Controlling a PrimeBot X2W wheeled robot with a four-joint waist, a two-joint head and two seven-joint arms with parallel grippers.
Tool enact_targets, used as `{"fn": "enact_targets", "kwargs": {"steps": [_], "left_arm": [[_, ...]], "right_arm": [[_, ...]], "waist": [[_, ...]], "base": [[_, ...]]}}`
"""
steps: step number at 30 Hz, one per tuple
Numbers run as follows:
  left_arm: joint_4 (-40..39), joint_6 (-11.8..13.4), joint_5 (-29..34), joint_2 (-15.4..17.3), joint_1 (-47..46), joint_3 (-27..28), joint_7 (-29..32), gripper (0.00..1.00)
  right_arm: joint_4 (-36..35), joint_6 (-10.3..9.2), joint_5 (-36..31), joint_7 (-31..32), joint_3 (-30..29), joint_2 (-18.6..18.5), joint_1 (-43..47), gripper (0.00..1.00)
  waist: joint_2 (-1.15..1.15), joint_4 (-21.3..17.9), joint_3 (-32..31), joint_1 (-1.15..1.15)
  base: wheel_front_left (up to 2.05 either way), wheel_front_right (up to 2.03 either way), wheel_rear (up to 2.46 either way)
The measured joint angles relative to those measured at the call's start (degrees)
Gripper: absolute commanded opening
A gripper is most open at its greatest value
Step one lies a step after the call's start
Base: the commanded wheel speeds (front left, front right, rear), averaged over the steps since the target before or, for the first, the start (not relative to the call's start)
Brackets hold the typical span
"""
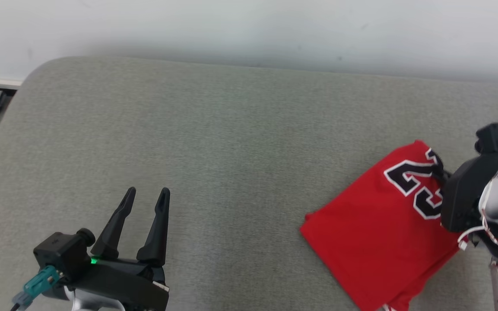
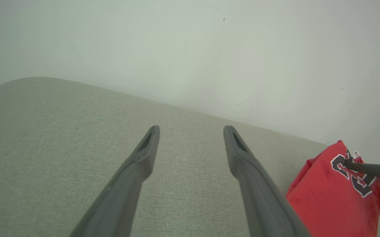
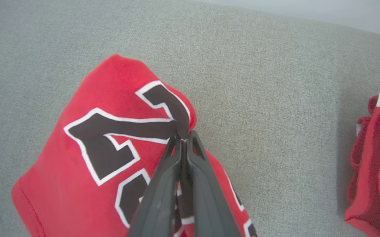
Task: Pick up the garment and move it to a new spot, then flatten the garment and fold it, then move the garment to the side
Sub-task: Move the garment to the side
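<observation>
Where the head view looks down on the grey padded surface (image 1: pixel 231 129), the red garment (image 1: pixel 374 233) with its black number lies at the far right. The closed right tool (image 1: pixel 441 174) pinches its upper edge, and the left tool (image 1: pixel 148 191) hovers open, well apart. The left wrist view shows that tool's fingers (image 2: pixel 242 154) spread, with the garment off to the right. In the right wrist view, the fingers meet on a fold at the number.
</observation>
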Motion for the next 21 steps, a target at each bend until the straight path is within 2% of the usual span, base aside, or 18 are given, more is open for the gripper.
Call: {"fn": "enact_targets", "kwargs": {"steps": [11,21], "left_arm": [[-0.03,-0.55,1.15,-0.24,-2.43,-1.24,0.53,1.00],[-0.19,-0.88,2.27,-0.26,-4.66,-2.12,1.01,1.00]], "right_arm": [[4.16,0.00,-2.18,-4.46,0.19,-4.91,-7.18,0.00],[9.96,0.00,-2.32,-11.72,0.36,-6.90,-13.04,0.00]], "waist": [[0.00,-5.13,1.95,0.00],[0.00,-9.25,3.59,0.00]], "base": [[0.00,0.00,0.00],[0.00,0.00,0.00]]}}
